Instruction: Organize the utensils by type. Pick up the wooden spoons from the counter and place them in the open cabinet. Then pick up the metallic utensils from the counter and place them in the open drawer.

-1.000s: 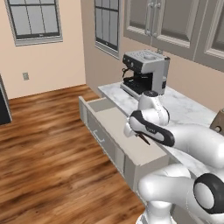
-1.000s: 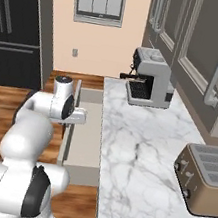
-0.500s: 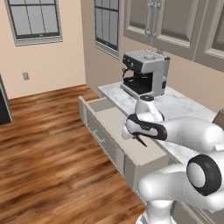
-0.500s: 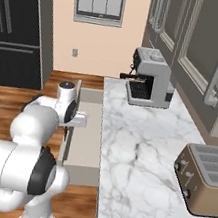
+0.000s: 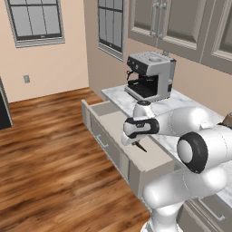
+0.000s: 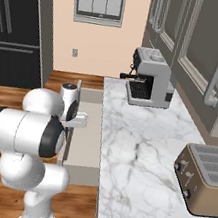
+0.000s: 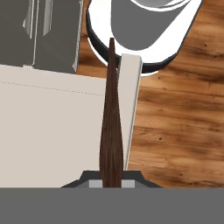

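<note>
My gripper (image 5: 137, 141) hangs over the open drawer (image 5: 110, 115) and is shut on a thin metallic utensil (image 5: 141, 146) with a dark handle, which points down toward the drawer floor. Seen from the hand, the dark handle (image 7: 111, 131) rises from between the fingers of the gripper (image 7: 111, 180). It lies along the drawer's front panel, with the bare pale floor (image 7: 52, 131) to its left. The drawer (image 6: 87, 132) stands pulled out from the marble counter (image 6: 138, 157). The wooden spoons are out of view. Grey wall cabinet doors (image 6: 207, 52) hang above the counter.
A silver coffee machine (image 5: 149, 74) stands at the counter's far end, and a toaster (image 6: 205, 176) sits near its right edge. A dark fridge (image 6: 17, 24) stands at the far left. Wood floor (image 5: 50, 154) lies left of the drawer.
The hand, still gripping the utensil, has sunk a little and shifted toward the drawer's front. The arm's elbow has swung forward. The jaws stay shut.
</note>
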Controlling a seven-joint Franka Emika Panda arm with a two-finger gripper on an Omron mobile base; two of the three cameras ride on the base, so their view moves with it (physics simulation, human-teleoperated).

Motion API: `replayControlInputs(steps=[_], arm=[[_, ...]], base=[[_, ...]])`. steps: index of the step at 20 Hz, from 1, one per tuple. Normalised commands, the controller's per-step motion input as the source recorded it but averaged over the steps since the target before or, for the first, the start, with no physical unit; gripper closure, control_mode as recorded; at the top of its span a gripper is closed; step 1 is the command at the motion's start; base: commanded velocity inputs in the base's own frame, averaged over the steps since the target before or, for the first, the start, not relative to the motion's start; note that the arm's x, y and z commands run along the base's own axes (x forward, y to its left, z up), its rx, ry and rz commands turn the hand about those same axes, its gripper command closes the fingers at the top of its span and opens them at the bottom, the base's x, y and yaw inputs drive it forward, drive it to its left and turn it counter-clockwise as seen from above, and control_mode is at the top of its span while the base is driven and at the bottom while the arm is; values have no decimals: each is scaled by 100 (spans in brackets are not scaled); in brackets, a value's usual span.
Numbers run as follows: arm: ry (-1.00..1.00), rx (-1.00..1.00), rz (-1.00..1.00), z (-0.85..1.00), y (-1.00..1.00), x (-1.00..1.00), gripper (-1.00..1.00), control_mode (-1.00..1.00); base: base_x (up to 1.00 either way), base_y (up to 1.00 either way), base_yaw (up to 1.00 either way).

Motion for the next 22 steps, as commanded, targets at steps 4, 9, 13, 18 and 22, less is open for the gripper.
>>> replayControlInputs(steps=[4, 9, 13, 18, 22], arm=[[2, -4, 3, -25, 25, 19, 100, -100], [2, -1, 3, -27, 9, 28, 100, -100], [0, 0, 4, -38, 0, 26, 100, -100], [0, 0, 5, -26, -1, 15, 100, -100], [0, 0, 2, -1, -20, 5, 100, -100]], base=[[0, 0, 0], [0, 0, 0], [0, 0, 0], [0, 0, 0], [0, 0, 0]])
